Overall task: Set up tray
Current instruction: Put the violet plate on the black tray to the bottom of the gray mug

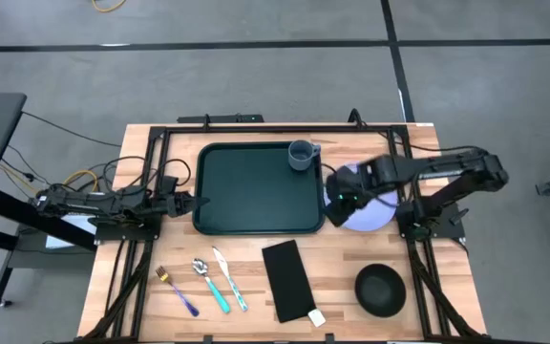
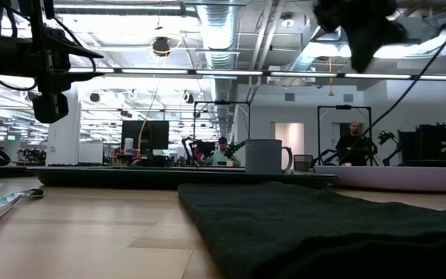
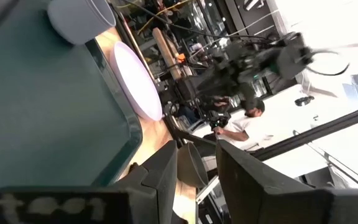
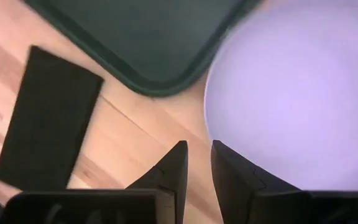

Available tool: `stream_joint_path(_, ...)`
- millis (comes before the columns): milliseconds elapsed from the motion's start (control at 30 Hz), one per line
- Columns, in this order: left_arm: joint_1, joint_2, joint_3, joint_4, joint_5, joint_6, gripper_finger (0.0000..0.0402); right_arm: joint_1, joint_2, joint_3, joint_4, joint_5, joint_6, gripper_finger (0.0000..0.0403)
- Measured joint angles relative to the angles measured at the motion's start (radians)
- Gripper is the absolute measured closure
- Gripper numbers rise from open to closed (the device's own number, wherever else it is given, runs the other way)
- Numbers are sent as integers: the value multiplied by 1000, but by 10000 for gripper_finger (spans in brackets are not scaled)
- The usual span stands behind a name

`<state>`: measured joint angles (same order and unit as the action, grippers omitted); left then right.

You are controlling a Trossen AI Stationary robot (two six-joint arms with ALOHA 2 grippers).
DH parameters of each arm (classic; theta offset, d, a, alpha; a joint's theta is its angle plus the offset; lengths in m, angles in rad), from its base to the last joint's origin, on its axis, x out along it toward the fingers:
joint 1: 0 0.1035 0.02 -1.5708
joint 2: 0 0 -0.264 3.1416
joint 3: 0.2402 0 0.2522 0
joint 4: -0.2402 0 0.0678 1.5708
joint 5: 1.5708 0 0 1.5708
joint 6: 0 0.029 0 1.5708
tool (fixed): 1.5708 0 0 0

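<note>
The dark green tray (image 1: 256,188) lies flat at the table's middle. A grey-blue mug (image 1: 301,155) stands in its far right corner. A lavender plate (image 1: 369,205) lies on the table just right of the tray. My right gripper (image 1: 337,198) hangs above the plate's left rim (image 4: 219,118), fingers pointing down with a narrow gap, holding nothing; the low view shows it high above the table (image 2: 362,35). My left gripper (image 1: 199,201) is at the tray's left edge, fingers (image 3: 166,171) a little apart and empty.
A black napkin (image 1: 286,279) lies near the front, with a small white piece at its near right corner. A black bowl (image 1: 380,290) sits front right. A fork (image 1: 175,290), spoon (image 1: 210,282) and knife (image 1: 229,277) lie front left. People show in the room behind.
</note>
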<state>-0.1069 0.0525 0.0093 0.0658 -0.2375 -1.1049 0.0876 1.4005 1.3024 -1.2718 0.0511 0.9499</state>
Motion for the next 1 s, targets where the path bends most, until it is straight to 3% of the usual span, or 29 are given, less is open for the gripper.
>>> stream_joint_path(100, 0, 0, 0, 0, -1, -1, 301, 27, -30, -109, 80, -1, 107, 338)
stream_joint_path(233, 0, 0, 0, 0, -2, -3, 301, 37, -15, -166, 145, -11, 36, 339)
stream_joint_path(500, 0, 0, 0, 0, -3, -4, 301, 37, 144, -167, 160, -27, -231, 339)
stream_joint_path(767, 0, 0, 0, 0, -3, -4, 301, 43, 284, -165, 183, -26, -291, 339)
stream_joint_path(1000, 0, 0, 0, 0, -9, -2, 301, 83, 226, -131, 298, 0, -312, 339)
